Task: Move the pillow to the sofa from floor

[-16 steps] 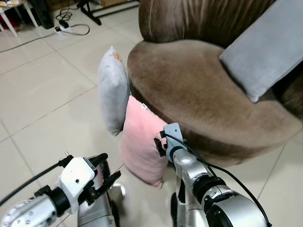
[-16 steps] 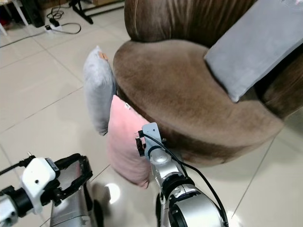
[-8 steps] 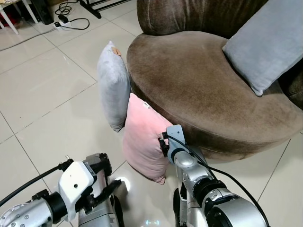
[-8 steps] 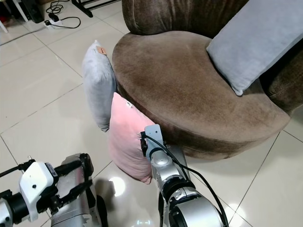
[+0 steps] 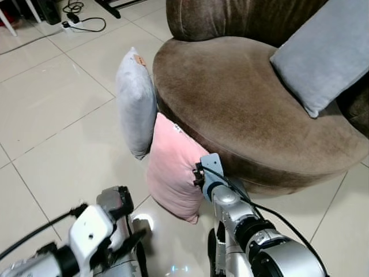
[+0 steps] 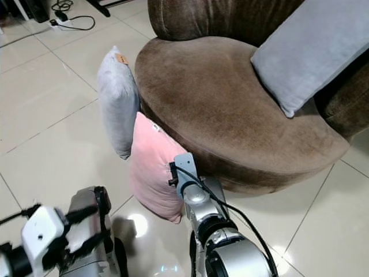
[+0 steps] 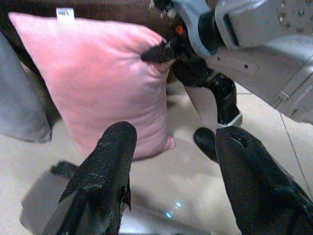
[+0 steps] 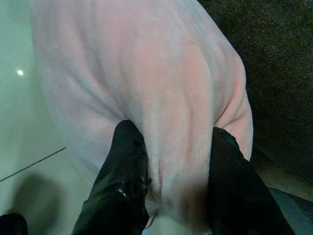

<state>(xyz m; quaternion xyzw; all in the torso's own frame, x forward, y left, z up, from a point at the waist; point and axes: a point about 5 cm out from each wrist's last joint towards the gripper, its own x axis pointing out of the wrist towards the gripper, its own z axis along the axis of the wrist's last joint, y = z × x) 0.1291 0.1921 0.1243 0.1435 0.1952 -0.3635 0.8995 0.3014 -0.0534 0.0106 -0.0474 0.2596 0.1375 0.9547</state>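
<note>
The right gripper point(image 8: 171, 161) is pressed into the edge of the pink pillow point(image 5: 170, 170), its two black fingers point(image 8: 124, 181) set on either side of a fold of the fabric and closed onto it. That pinch is laid bare in the right wrist view, where the cloth is seen bulging between the fingers. In the left wrist view the same grip is caught from the side, with a black fingertip dug into the pillow's upper corner. In the head views the fingers are partly seen in front of the wrist, which is seen against the pillow's right edge.

The pink pillow is stood upright on the tiled floor point(image 5: 52, 115), leaned against the front of the brown sofa point(image 5: 248, 109). A grey pillow point(image 5: 136, 101) is stood just behind it, also propped against the sofa's rim. Another grey cushion point(image 5: 326, 55) is rested on the seat against the backrest.

The left gripper point(image 7: 171, 166) is held low near the floor, apart from the pink pillow, its fingers spread wide with nothing between them. Cables point(image 5: 81, 20) are seen on the far floor.
</note>
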